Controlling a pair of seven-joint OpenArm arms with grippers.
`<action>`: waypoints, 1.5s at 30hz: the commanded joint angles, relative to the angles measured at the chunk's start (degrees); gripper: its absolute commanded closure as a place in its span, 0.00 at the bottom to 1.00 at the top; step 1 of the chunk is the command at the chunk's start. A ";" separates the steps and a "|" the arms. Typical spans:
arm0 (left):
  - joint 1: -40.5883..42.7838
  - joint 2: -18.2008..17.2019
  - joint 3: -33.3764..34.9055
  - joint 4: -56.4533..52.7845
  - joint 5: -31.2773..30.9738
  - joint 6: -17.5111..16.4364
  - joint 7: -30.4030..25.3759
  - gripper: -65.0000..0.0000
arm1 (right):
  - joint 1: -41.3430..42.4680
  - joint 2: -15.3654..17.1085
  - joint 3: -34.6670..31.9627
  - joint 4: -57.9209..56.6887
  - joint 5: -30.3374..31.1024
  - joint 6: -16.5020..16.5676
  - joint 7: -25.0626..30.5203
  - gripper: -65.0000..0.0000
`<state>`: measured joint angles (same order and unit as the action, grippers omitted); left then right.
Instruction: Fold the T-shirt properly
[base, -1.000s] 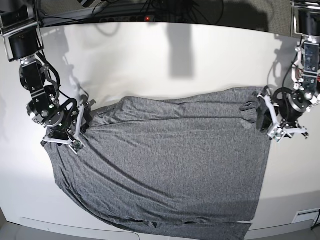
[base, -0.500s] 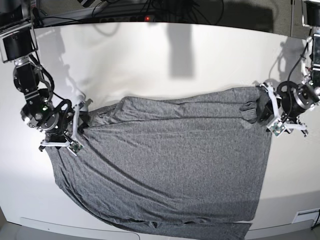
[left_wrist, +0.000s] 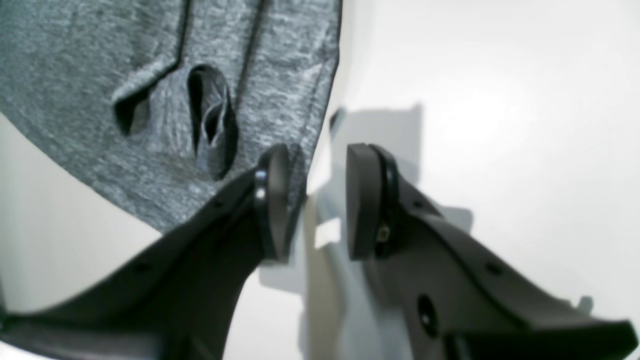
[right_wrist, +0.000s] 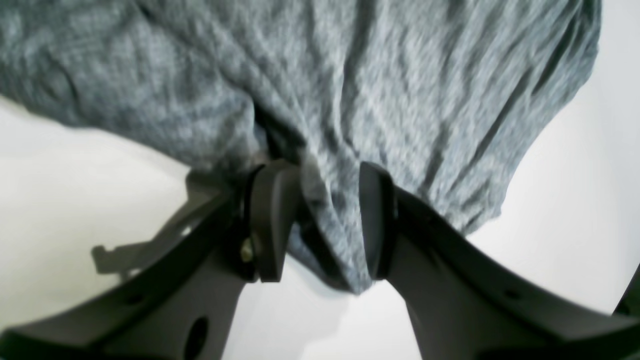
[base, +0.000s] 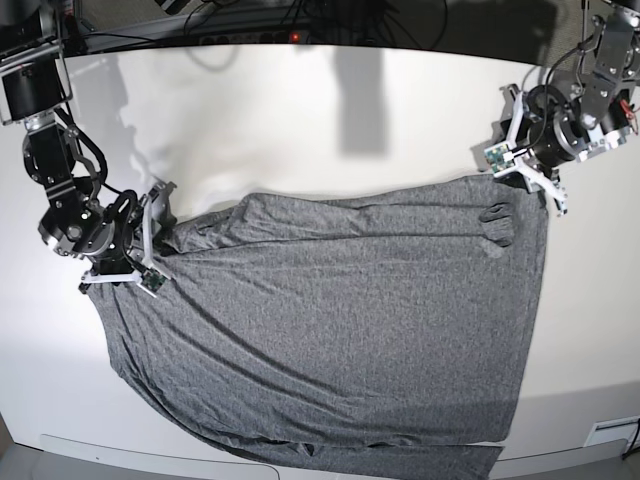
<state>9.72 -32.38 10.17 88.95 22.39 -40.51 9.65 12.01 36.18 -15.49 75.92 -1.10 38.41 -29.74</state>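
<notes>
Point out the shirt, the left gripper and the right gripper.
shirt (base: 340, 330), base view, middle of the spread grey cloth.
left gripper (left_wrist: 315, 200), left wrist view, gap between its fingertips.
right gripper (right_wrist: 327, 220), right wrist view, gap between its fingertips, cloth there.

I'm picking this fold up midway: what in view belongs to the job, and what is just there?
Job:
- T-shirt, spread flat
- right gripper, cloth between its jaws
- left gripper, jaws apart, nothing held, beside the shirt's edge

Just there:
- white table
- cables behind the table's far edge
</notes>
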 joint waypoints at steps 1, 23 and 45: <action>-1.07 -0.81 -0.24 -0.98 0.70 0.51 0.70 0.70 | 1.11 1.14 0.48 0.96 0.33 -0.17 0.31 0.63; -3.69 -0.83 -0.24 -14.51 6.73 0.51 -4.26 1.00 | 1.14 1.16 0.48 0.96 3.19 1.59 -1.81 0.63; -3.74 2.19 -0.26 -14.49 4.37 0.51 -5.22 1.00 | -3.50 6.56 0.46 5.44 11.87 1.59 -10.14 0.63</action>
<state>5.39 -30.00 9.43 75.22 24.58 -37.45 0.56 7.35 41.58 -15.53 80.62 10.00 40.16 -40.32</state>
